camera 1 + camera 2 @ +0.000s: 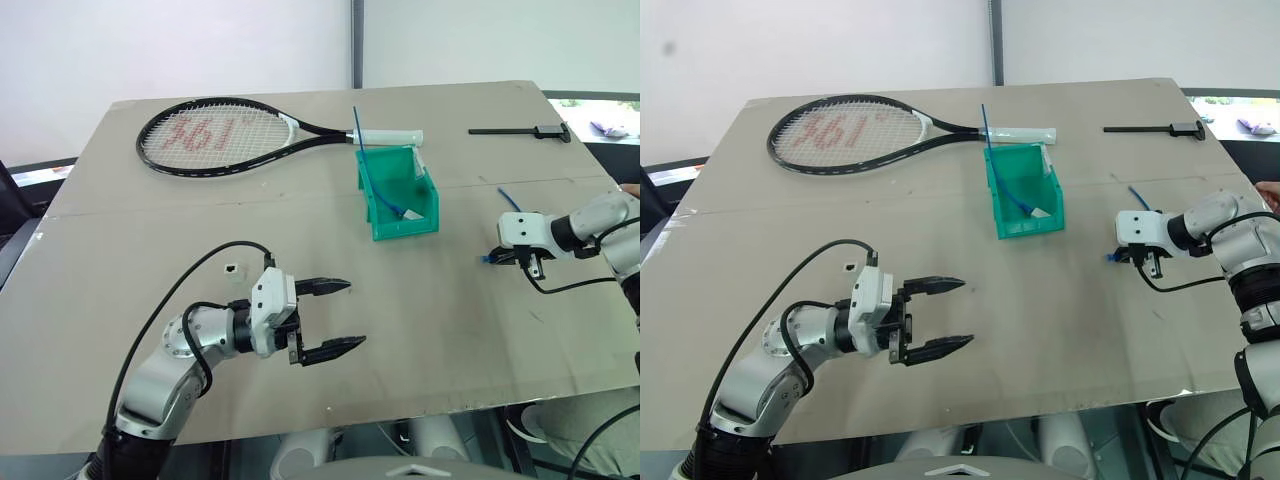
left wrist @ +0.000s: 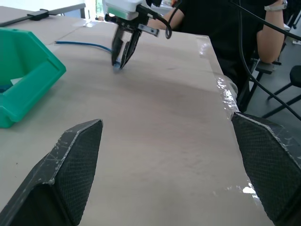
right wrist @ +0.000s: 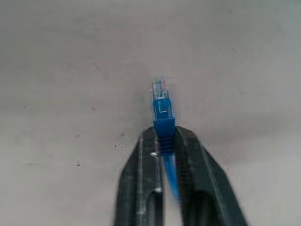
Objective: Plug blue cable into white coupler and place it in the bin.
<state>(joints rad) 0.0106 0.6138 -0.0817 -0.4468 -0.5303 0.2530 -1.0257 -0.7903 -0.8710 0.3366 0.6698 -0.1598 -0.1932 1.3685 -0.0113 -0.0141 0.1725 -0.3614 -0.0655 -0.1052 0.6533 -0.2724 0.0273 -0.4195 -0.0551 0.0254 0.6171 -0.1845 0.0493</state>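
Step in hand: pick-up of the blue cable [image 3: 163, 110] at its plug end; mating with the white coupler [image 1: 232, 268] not yet begun, by my reading.
Right gripper [image 3: 164, 139]: closed on the blue cable just behind the clear plug, the plug jutting past the fingertips, low over the counter [image 1: 420, 330] near its right edge.
Blue cable: the free length trails from the gripper toward the counter's far edge.
Left gripper [image 1: 333, 316]: fingers wide apart, empty, above the counter near the front edge, left of centre.
White coupler: on the counter just behind the left gripper's wrist, untouched.
Bin [image 1: 398, 194]: mid-counter toward the far edge, upright; a stiff blue strand and something small and white inside.
Other stock: tennis racket [image 1: 215, 132] along the far edge; black tool [image 1: 520, 131] at the far right corner.
Next move calls for: left gripper to take up the coupler with its socket facing right, right gripper to lift and bring the plug in line with it; the pinched grip leaves little cable to steer by.
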